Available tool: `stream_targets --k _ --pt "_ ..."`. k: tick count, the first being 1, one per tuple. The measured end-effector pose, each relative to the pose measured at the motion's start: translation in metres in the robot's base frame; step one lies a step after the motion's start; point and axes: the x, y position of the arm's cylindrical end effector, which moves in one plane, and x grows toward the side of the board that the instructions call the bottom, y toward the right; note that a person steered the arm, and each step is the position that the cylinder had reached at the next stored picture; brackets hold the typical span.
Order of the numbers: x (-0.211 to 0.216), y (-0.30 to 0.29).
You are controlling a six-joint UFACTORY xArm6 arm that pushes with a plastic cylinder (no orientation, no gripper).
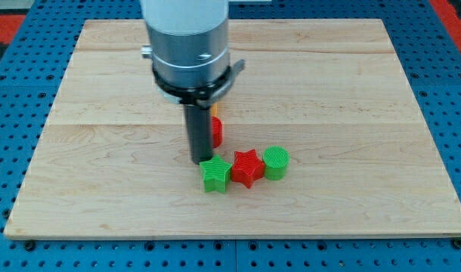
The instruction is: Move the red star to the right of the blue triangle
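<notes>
The red star point(246, 167) lies on the wooden board point(351, 113), a little below the middle. A green star point(215, 174) touches it on the view's left and a green cylinder point(276, 162) touches it on the view's right. My tip point(198, 160) stands just above and to the left of the green star, close to it. A red block point(216, 132) shows partly behind the rod, with a sliver of yellow point(215, 110) above it. No blue triangle shows; the arm hides part of the board.
The arm's grey body point(187, 45) covers the upper middle of the board. A blue pegboard surface point(19, 83) surrounds the board on all sides.
</notes>
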Motion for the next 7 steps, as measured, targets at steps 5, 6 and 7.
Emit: stream_targets --k 5,6,7 --pt "0.082 -0.014" --pt "0.084 0.04" --pt "0.084 0.04"
